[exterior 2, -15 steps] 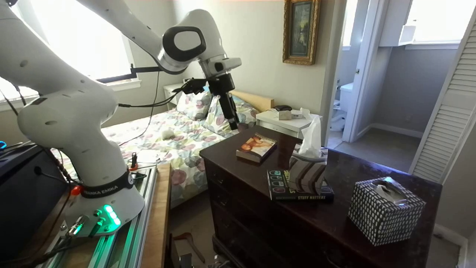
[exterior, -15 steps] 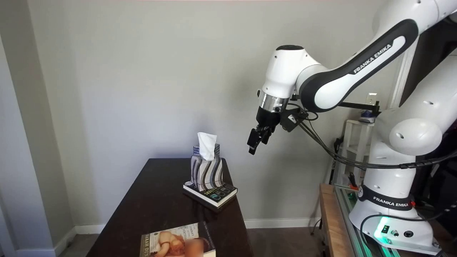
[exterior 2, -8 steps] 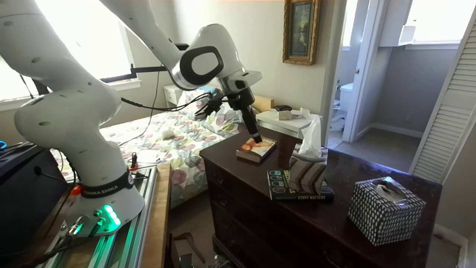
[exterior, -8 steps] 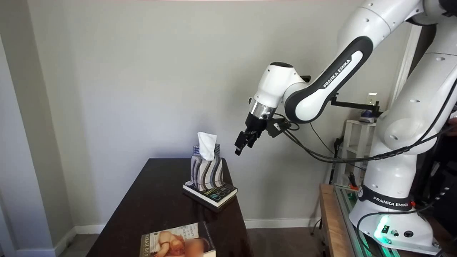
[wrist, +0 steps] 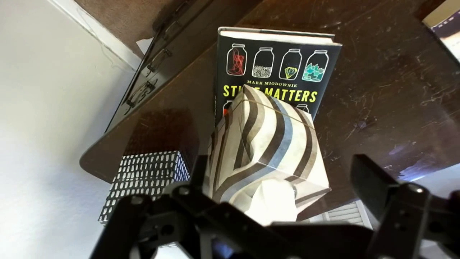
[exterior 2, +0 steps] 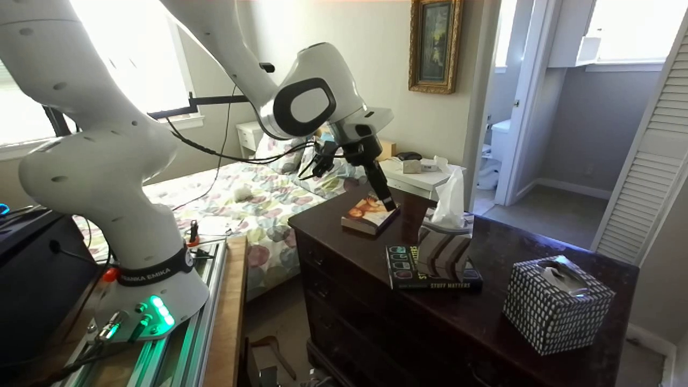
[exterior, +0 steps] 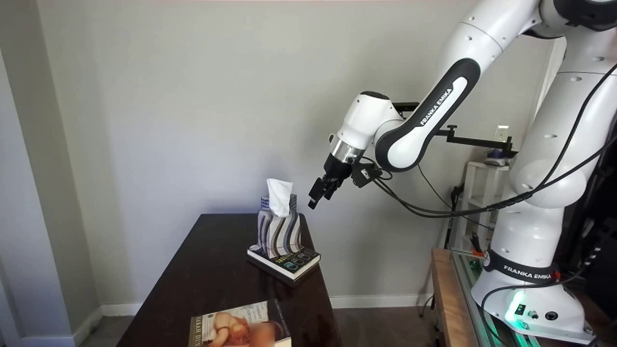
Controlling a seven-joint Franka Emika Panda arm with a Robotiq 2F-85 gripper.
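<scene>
Looks like a bedroom in a home. Furnished with a pattern-covered bed (exterior 2: 269, 201), pillows (exterior 2: 344, 174) at a wooden headboard (exterior 2: 388, 149), a white nightstand (exterior 2: 414, 186) and a dark dresser (exterior 2: 352, 250) bearing books (exterior 2: 361, 219) and tissue boxes (exterior 2: 446, 252). Brightened by a window (exterior 2: 134, 56), hung with a gilt-framed picture (exterior 2: 435, 45). Opens through a doorway (exterior 2: 525, 107) towards a white toilet (exterior 2: 500, 141). Fitted also with a louvred door (exterior 2: 639, 156).

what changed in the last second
The gripper moved left in an exterior view, closer to the striped tissue box; its jaws are open, nothing taken or let go. That box, the black-and-white box, the dark book and the paperback stayed put.
</scene>
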